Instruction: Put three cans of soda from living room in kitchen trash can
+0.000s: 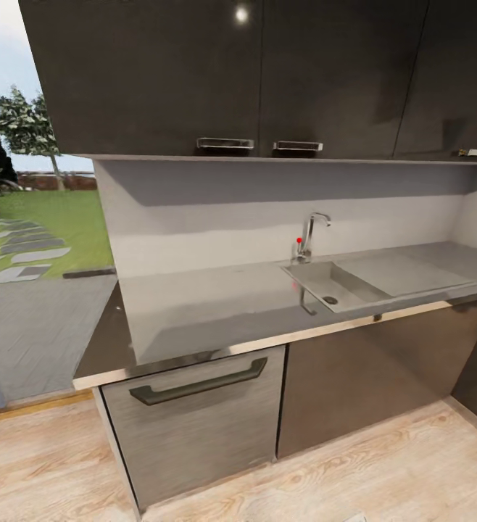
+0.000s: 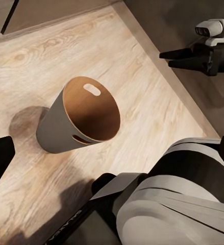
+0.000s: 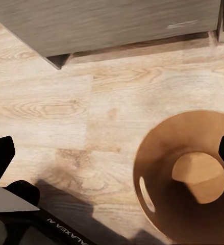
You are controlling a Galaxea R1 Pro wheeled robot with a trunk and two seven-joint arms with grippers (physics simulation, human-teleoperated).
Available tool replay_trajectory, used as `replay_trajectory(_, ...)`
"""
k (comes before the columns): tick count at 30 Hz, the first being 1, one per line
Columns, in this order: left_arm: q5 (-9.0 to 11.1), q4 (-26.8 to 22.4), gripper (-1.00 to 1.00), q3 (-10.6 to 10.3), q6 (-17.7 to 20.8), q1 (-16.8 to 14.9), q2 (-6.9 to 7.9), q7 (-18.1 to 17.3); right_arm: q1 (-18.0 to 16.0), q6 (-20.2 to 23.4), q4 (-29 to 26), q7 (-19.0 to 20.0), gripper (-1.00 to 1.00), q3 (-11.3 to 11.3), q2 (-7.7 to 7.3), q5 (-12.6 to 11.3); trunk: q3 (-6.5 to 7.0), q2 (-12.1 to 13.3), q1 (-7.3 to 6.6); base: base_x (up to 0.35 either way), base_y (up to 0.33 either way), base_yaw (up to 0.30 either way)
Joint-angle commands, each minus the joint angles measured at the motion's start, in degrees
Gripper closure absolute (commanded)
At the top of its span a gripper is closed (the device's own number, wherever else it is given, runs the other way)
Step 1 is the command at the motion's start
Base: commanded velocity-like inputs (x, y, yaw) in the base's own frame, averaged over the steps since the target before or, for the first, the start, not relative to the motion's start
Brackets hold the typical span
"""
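Kitchen: grey bench (image 1: 217,304) with sink (image 1: 340,284) and tap (image 1: 309,233), dark upper cupboards (image 1: 231,72), pale wood floor (image 1: 383,471). Tash can (image 2: 81,116): upright on the floor by the robot's base, coppery interior seen empty, oval handle cut-out at the rim. Left tool (image 2: 112,153) and right tool (image 3: 112,153): fingertips wide apart, nothing held. Risk judged: the light bin could be tipped if nudged by an arm or the base.

1 bin (image 2: 78,120), 1 sink (image 1: 336,285), 1 tap (image 1: 309,235), 3 upper cupboard handles (image 1: 225,143), 1 drawer handle (image 1: 198,384).
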Motion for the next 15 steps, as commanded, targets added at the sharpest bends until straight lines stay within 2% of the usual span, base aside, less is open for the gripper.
replay_trajectory(1,0.0,0.0,-1.00,0.0,0.0,0.0,0.00,0.0,0.0,0.0,0.0,0.0,-1.00,0.0,0.00,0.0,0.00,0.0,0.00,-0.029,-0.027,0.000)
replay_trajectory(5,0.0,0.0,-1.00,0.1,0.0,0.0,0.00,0.0,0.0,0.0,0.0,0.0,-1.00,0.0,0.00,0.0,0.00,0.0,0.00,-0.029,-0.029,0.000)
replay_trajectory(15,0.0,0.0,-1.00,0.1,-0.1,0.0,0.00,-0.1,0.0,0.0,0.0,0.0,-1.00,0.0,0.00,0.0,0.00,0.0,0.00,-0.083,-0.101,0.000)
